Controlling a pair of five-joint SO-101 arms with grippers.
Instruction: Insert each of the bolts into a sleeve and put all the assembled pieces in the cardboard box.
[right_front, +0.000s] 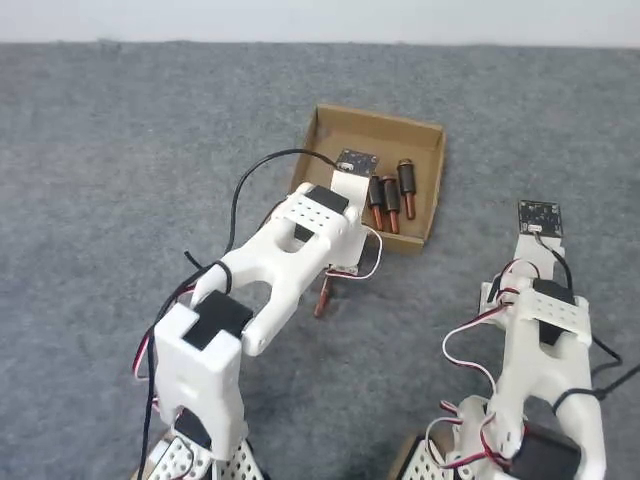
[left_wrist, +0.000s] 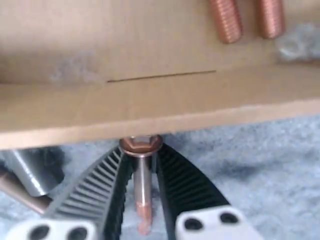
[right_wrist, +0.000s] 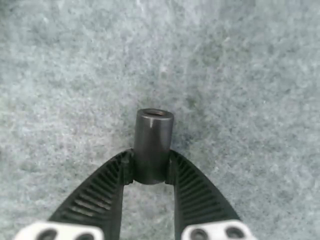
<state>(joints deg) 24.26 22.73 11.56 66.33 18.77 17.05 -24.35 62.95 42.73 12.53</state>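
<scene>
Over grey carpet (right_front: 120, 200), left hand (left_wrist: 142, 154) pinches a bolt (left_wrist: 142, 182) at the box (left_wrist: 150, 105), right hand (right_wrist: 150, 159) a sleeve (right_wrist: 153, 140).

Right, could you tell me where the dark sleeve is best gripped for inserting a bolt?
Take the sleeve across its round wall at the rear end, as the right gripper does: that leaves its open bore, facing away, free for the bolt.
</scene>
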